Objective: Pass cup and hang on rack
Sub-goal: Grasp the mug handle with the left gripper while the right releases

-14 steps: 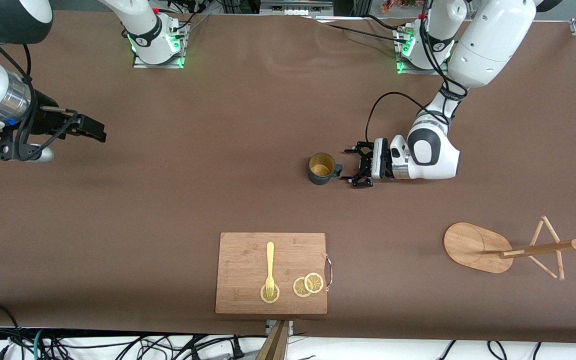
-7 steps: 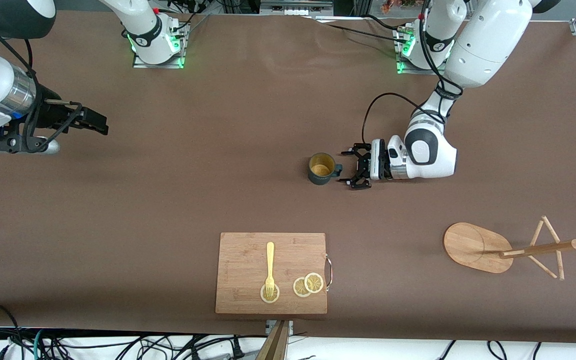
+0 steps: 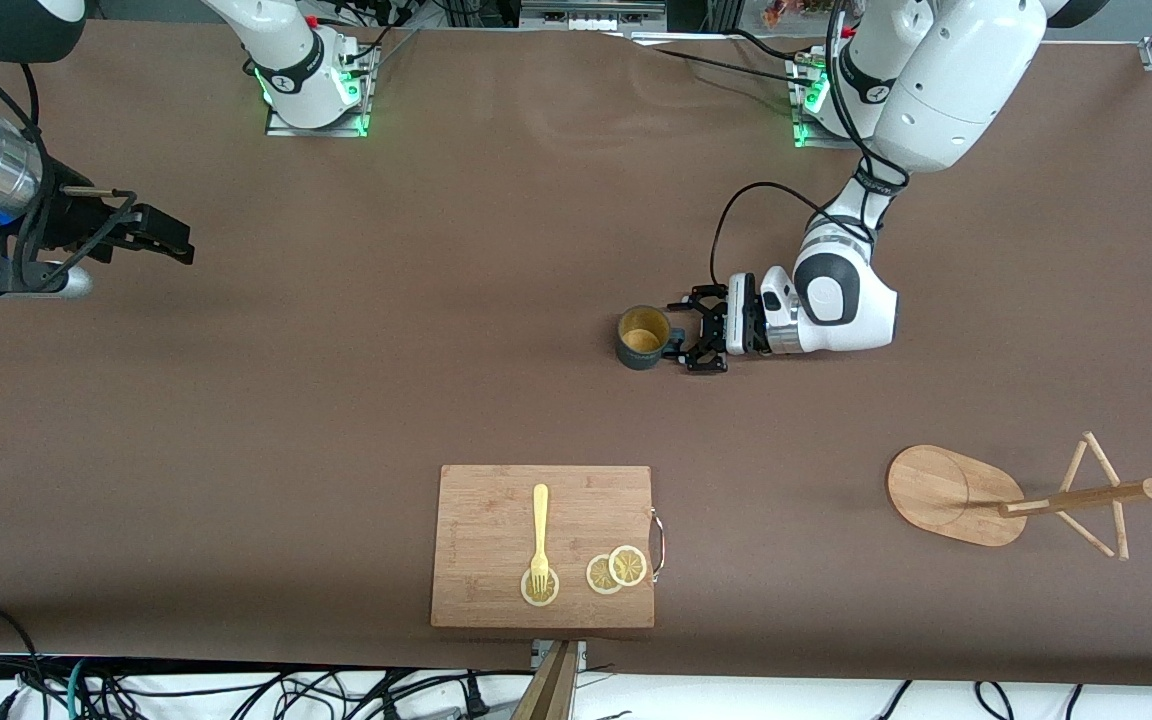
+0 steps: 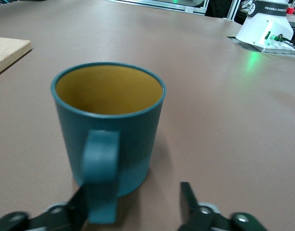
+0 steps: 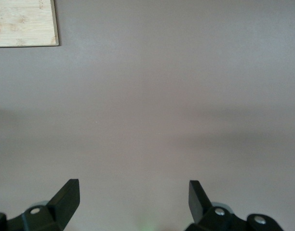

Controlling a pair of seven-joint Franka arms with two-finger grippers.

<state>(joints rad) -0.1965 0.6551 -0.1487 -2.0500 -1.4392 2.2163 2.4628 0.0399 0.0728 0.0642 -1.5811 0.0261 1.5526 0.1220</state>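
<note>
Your left gripper [image 3: 684,342] sits low at the teal cup's [image 3: 643,337] handle, jaws apart on either side of it; whether a finger [image 4: 80,207] touches the handle is hard to tell. The cup stands upright mid-table. Your right gripper [image 3: 168,240] waits with jaws wide over bare table [image 3: 386,330]. The mug rack [image 3: 996,496] stands toward the left arm's end, nearer the camera.

Teal cup [image 3: 644,337] with mustard-yellow inside, pale wooden rack [image 3: 1016,496], brown table [image 3: 436,330].
</note>
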